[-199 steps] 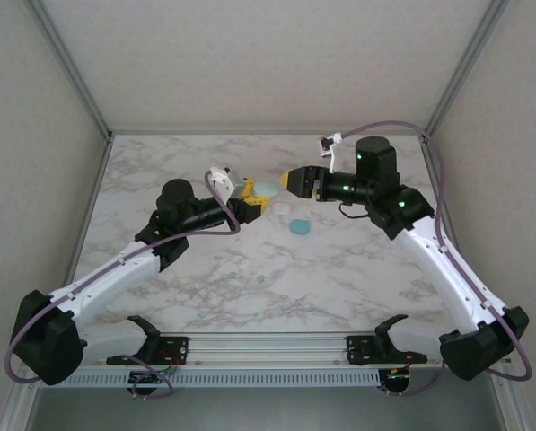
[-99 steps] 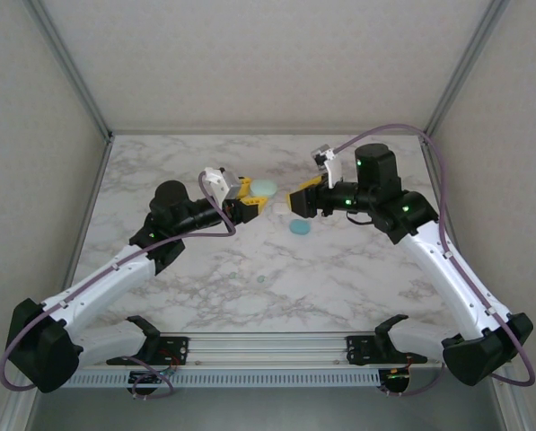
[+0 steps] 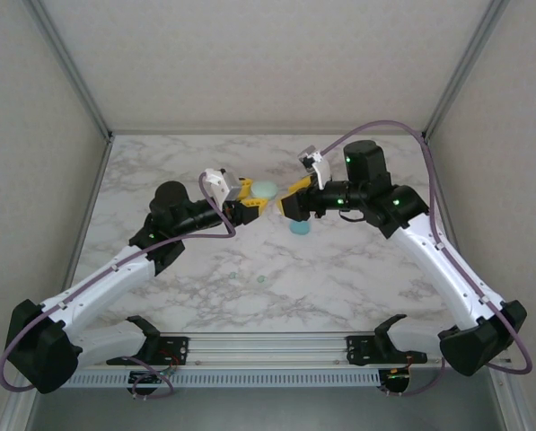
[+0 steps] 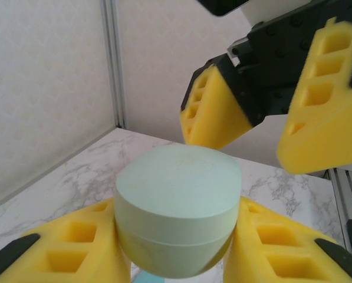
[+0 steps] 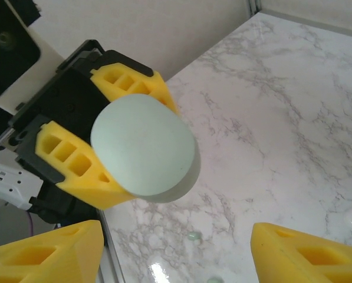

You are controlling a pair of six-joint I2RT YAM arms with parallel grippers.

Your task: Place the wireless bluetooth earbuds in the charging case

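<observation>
charging case (image 4: 178, 215) stays in left fingers (image 4: 69, 250); right fingers (image 4: 214, 109) nearer.

I have the case (image 3: 265, 189) clamped in my left gripper (image 3: 254, 197) above the table (image 3: 357, 269). My right gripper (image 3: 294, 193) sits just right of the case. A second case (image 3: 300, 227) lies before it, and two earbuds (image 3: 262, 279) lie nearer still.

The left end effector (image 5: 139, 144) clamps a closed mint-green charging case (image 5: 147, 154) between its yellow fingers (image 5: 75, 170), clear of the marble table (image 5: 293, 112), while the right end effector (image 5: 177, 243) stands spread wide above two tiny greenish earbuds (image 5: 193, 237) lying on that table.
</observation>
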